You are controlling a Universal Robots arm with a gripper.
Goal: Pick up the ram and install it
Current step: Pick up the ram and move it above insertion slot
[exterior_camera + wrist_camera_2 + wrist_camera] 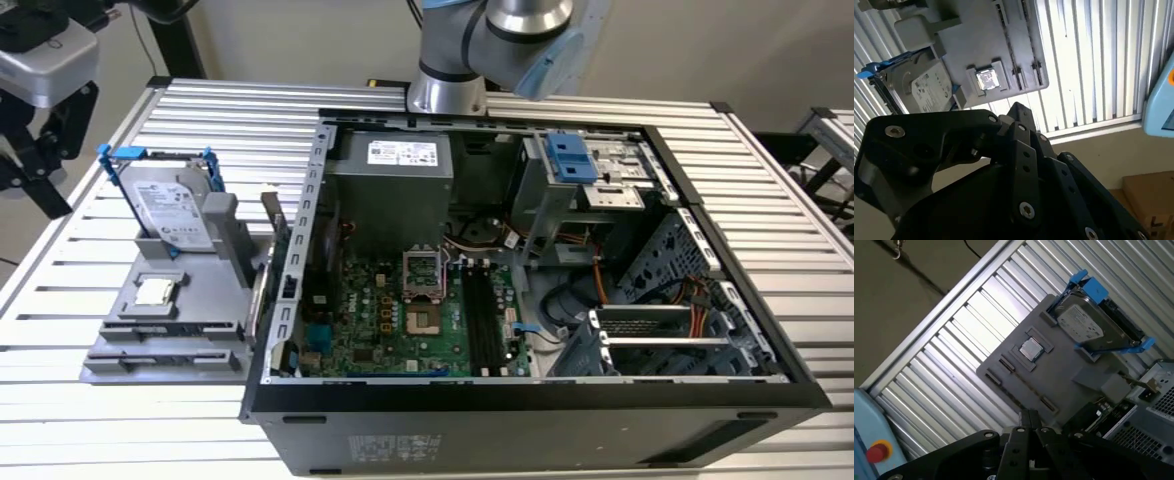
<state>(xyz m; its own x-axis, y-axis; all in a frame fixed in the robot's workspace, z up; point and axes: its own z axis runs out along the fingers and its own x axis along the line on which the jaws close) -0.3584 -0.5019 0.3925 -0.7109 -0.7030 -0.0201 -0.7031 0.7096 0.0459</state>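
Note:
The ram (274, 218) is a thin dark stick standing on edge in a long narrow holder at the grey fixture's side away from the hard drive; in the first wrist view the ram (1135, 380) shows edge-on below and left of the square chip. My gripper (40, 172) hangs high at the exterior view's far left, above the slatted table and well apart from the ram. In both wrist views its black fingers (1023, 421) meet at the tip (1016, 108) with nothing between them. The motherboard's long black slots (483, 320) lie inside the open case.
The grey fixture (134, 350) also holds a silver hard drive in a blue frame (171, 205) and a small square chip (156, 291). The open computer case (534, 405) fills the table's middle. A red button (876, 451) and a cardboard box (1149, 195) sit off the table.

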